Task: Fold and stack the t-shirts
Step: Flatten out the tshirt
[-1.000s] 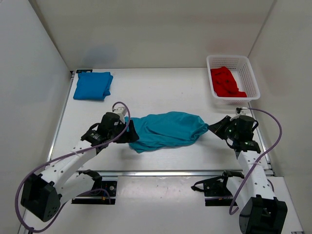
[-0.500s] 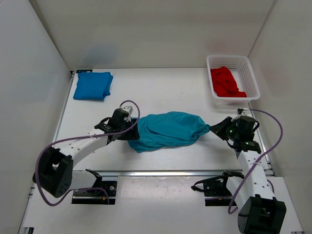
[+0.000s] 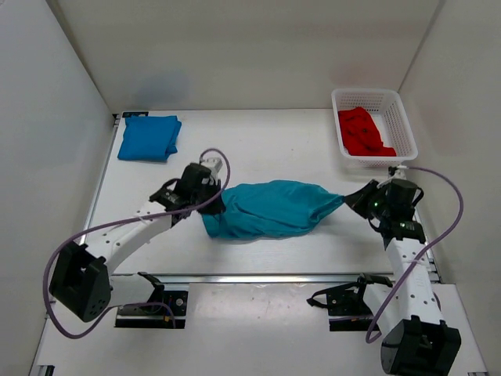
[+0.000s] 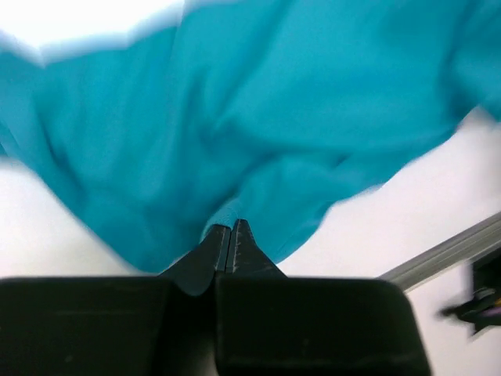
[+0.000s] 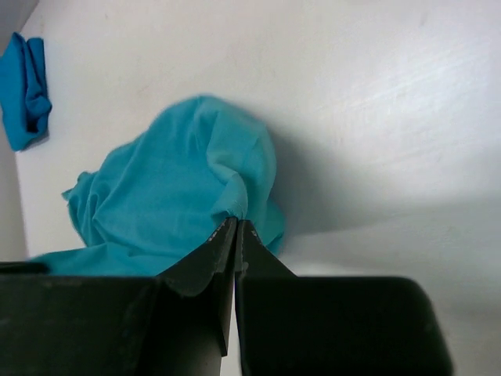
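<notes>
The left pincer, open a second ago, is now clamped on the left end of the teal shirt at centre frame; the right pincer stays shut on its right end (so we judge spreading can begin). The folded blue shirt lies upper left and the red shirt sits in the basket upper right; we note a white bench enclosed by white walls.
</notes>
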Robot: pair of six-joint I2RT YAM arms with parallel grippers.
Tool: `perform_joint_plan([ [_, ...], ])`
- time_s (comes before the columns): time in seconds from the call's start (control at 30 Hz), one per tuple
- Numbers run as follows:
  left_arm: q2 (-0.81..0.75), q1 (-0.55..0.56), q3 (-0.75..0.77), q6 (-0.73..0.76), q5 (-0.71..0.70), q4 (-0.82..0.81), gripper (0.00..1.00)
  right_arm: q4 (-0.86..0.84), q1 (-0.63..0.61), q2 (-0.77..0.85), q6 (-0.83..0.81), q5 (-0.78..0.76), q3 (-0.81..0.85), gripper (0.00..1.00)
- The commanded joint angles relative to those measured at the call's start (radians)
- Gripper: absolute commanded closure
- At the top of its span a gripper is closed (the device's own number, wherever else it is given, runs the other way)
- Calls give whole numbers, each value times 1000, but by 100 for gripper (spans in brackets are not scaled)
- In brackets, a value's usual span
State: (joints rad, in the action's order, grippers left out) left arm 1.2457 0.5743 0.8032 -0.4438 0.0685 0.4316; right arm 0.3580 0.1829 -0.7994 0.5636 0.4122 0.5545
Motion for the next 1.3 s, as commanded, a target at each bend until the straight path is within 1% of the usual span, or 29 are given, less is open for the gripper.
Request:
perform_joint_plan([
  [0.0, -65, -28, 270, 60, -25, 21, 100, -31, -28, 3, -131, -132, 209, 100],
  [0.03, -75, -43, 360, 66, -29, 51, 100, -18, -46, -1, -151, -163, 290, 100],
  [0.07, -84, -74, 440, 80, -38, 77, 100, -16, -62, 12, -186, -215, 321, 99],
  [0.1, -84, -94, 482, 88, -47, 85, 100, -8, -72, 5, -221, -272, 390, 100],
  [0.13, -88, -106, 557, 99, -45, 107, 100, -2, -86, 8, -240, -294, 457, 100],
  [0.17, -89, -114, 638, 105, -59, 123, 100, 1, -94, 20, -273, -326, 491, 100],
  [0.2, -89, -99, 671, 132, -67, 140, 100, -13, -102, 22, -290, -349, 549, 100],
  [0.23, -88, -70, 765, 160, -109, 165, 100, -23, -103, 25, -298, -357, 612, 100],
  [0.27, -83, -62, 856, 165, -131, 189, 100, -25, -111, 17, -327, -363, 649, 100],
  [0.3, -81, -53, 949, 186, -142, 209, 100, -18, -106, 20, -346, -369, 726, 100],
  [0.33, -75, -62, 985, 188, -153, 223, 100, -16, -105, 17, -359, -362, 796, 100],
  [0.4, -92, -86, 1118, 204, -160, 245, 100, -20, -85, 16, -376, -351, 882, 100],
  [0.43, -98, -100, 1139, 220, -189, 243, 100, -21, -62, 25, -393, -339, 950, 100],
  [0.47, -112, -91, 1172, 229, -200, 240, 100, -18, -34, 22, -395, -342, 1010, 100],
  [0.53, -130, -84, 1225, 260, -211, 243, 100, -1, 7, 9, -439, -305, 1122, 100],
  [0.57, -143, -86, 1260, 261, -191, 240, 100, -1, 19, 0, -447, -287, 1180, 100],
  [0.6, -161, -87, 1274, 263, -161, 217, 100, -10, 13, 0, -462, -274, 1215, 100],
  [0.67, -196, -123, 1272, 263, -107, 176, 100, -22, -14, -1, -456, -277, 1271, 100],
  [0.73, -235, -164, 1298, 267, -104, 150, 100, -36, -26, -1, -476, -291, 1311, 100],
  [0.8, -252, -191, 1306, 272, -98, 138, 100, -59, -10, 0, -490, -286, 1358, 100],
  [0.87, -272, -209, 1295, 289, -73, 138, 100, -77, 7, -1, -487, -273, 1368, 100],
  [0.93, -281, -215, 1262, 287, -78, 119, 100, -88, 13, -1, -470, -277, 1361, 100],
  [1.0, -273, -208, 1239, 287, -117, 119, 100, -111, 7, -7, -458, -273, 1308, 100],
  [1.07, -259, -160, 1222, 300, -185, 124, 100, -116, -6, -17, -438, -274, 1257, 100],
  [1.1, -247, -146, 1196, 306, -200, 124, 100, -135, -22, -12, -439, -277, 1201, 100],
  [1.13, -241, -121, 1149, 304, -229, 115, 100, -146, -20, -3, -430, -273, 1158, 100],
  [1.17, -241, -102, 1121, 306, -260, 101, 100, -177, -16, -1, -400, -262, 1074, 100],
  [1.23, -230, -93, 991, 295, -274, 84, 100, -246, 6, 34, -360, -216, 882, 100],
  [1.27, -224, -108, 902, 283, -271, 64, 100, -263, 24, 45, -317, -196, 830, 100],
])
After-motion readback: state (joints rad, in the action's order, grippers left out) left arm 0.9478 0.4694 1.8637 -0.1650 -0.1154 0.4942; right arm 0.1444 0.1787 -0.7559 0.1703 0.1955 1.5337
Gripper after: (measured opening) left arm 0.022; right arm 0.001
